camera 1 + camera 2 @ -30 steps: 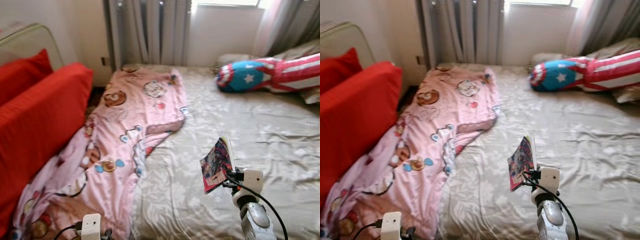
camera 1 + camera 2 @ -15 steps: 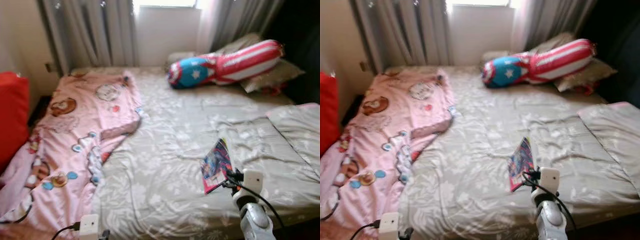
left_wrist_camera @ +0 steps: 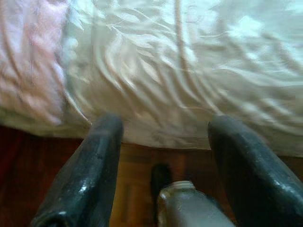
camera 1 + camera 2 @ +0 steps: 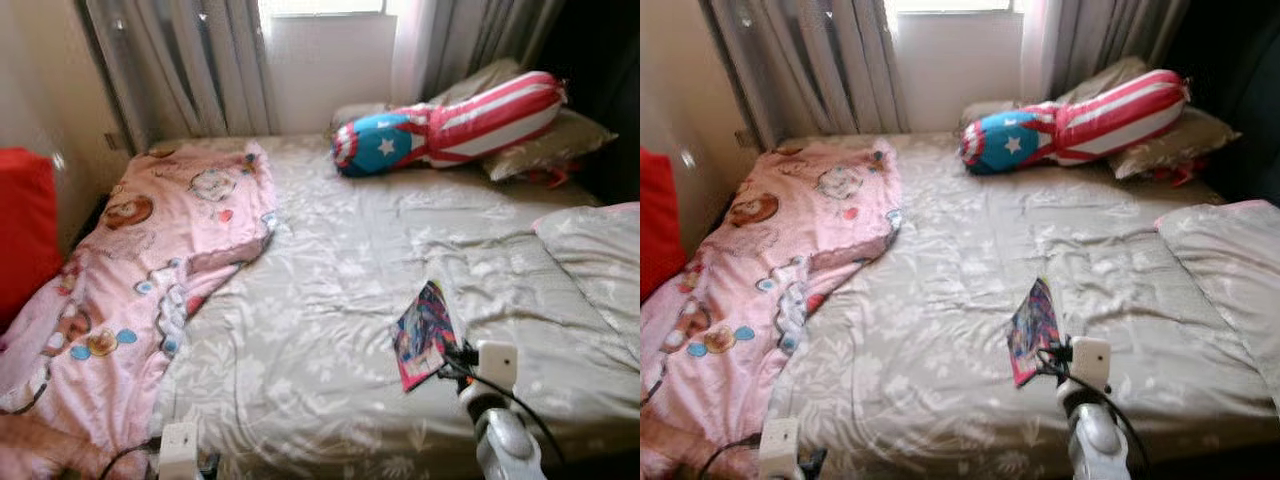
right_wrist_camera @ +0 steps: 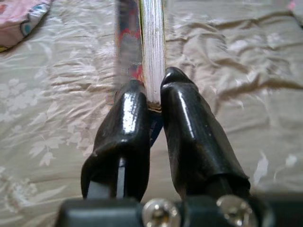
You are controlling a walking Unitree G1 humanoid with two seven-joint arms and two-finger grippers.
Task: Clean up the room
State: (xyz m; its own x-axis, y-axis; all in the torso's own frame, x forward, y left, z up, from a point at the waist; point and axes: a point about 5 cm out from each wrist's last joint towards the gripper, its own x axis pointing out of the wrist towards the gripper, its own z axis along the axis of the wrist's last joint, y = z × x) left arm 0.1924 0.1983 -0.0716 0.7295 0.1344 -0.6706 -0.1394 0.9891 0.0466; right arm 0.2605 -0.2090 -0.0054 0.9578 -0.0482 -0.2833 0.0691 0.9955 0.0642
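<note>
Pinched upright at its lower edge between the closed fingers of the right hand (image 5: 150, 101) above the bed's (image 4: 330, 300) near edge, the thin, floppy, light book (image 4: 424, 335) is best gripped near the spine, while the left hand (image 3: 163, 156) is held open, empty.

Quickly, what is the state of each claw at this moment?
Left claw: open, holding nothing, above the bed edge.
Right claw: closed on the thin colourful paperback book.
</note>
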